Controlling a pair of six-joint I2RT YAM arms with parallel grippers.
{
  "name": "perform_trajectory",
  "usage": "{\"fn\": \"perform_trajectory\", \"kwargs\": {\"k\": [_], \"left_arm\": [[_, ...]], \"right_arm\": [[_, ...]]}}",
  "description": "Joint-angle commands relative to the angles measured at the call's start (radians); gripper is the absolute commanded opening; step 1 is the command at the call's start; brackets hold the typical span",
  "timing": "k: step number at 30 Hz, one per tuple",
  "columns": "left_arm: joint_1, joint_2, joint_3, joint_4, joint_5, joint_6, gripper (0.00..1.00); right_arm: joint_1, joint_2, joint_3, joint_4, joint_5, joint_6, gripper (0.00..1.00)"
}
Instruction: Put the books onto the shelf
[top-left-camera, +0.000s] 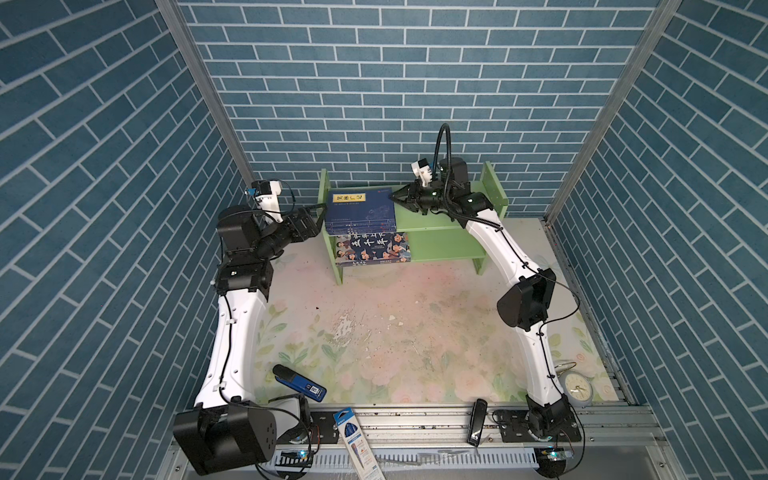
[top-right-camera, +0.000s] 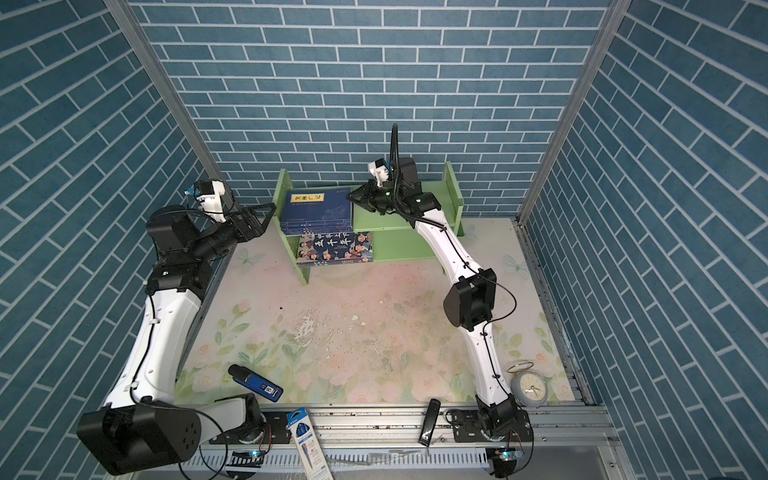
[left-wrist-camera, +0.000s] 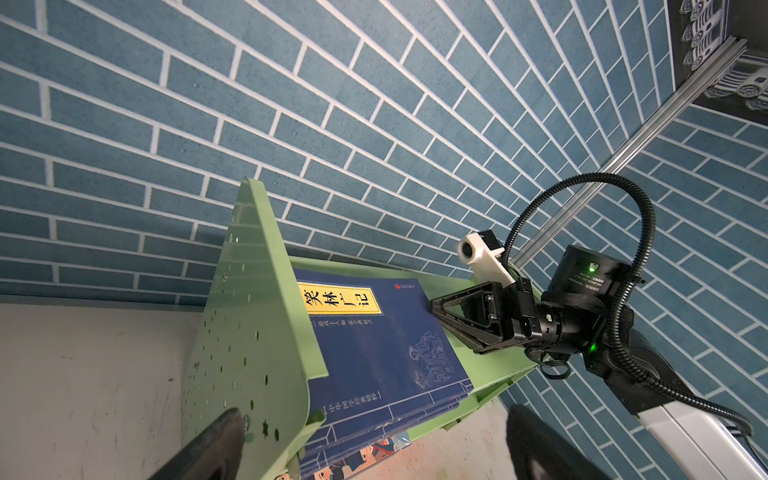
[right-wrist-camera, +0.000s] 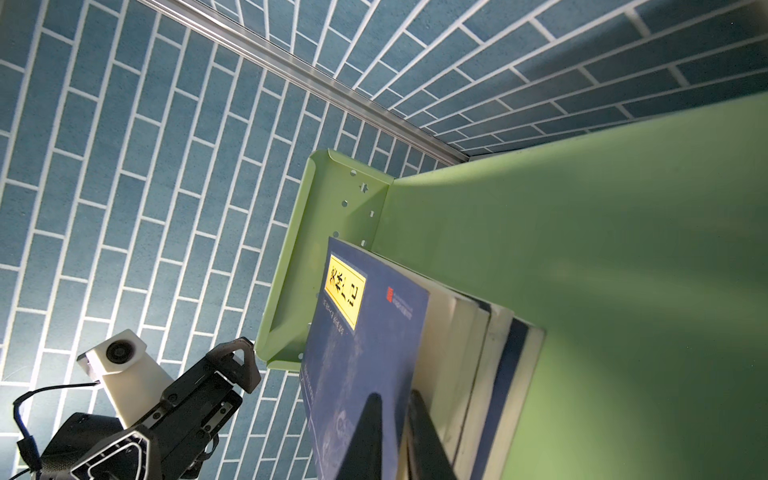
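Observation:
A stack of thin navy-blue books (top-left-camera: 359, 212) (top-right-camera: 316, 210) with a yellow title label lies flat on the top tier of the light green shelf (top-left-camera: 428, 223) (top-right-camera: 415, 253), against its left side panel. On the lower tier lies the larger book with cartoon faces (top-left-camera: 374, 249) (top-right-camera: 336, 248). My right gripper (top-left-camera: 392, 196) (right-wrist-camera: 392, 399) is at the stack's right edge, shut on the edge of the top navy book (right-wrist-camera: 365, 332). My left gripper (top-left-camera: 319, 210) (left-wrist-camera: 376, 442) stands open beside the shelf's left panel (left-wrist-camera: 249, 316), holding nothing.
Near the table's front lie a small blue handheld device (top-left-camera: 299, 382), a blue-and-white pen package (top-left-camera: 353, 436) and a black bar-shaped object (top-left-camera: 477, 422). A grey alarm clock (top-left-camera: 577, 388) stands at the front right. Blue brick-pattern walls close in three sides.

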Motion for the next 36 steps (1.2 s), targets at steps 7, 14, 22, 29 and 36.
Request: {"fn": "perform_trajectory", "kwargs": {"k": [7,14,22,29,36], "left_arm": [[0.006,-0.008,0.012,0.016,0.004,0.000,1.00],[0.013,-0.019,0.077,-0.107,-0.059,0.000,1.00],[0.038,-0.070,0.120,-0.322,-0.105,0.076,1.00],[0.068,-0.193,-0.170,-0.402,-0.184,0.175,1.00],[0.093,-0.313,-0.496,-0.232,-0.215,0.343,1.00]], "right_arm": [[-0.001,-0.014,0.033,0.009,0.001,-0.004,0.33],[-0.034,-0.123,0.033,-0.012,0.127,-0.085,0.39],[-0.059,-0.420,-0.104,-0.073,0.400,-0.325,0.60],[-0.058,-0.894,-0.787,0.137,0.573,-0.441,0.99],[-0.058,-1.248,-1.364,0.217,0.695,-0.478,0.99]]}}
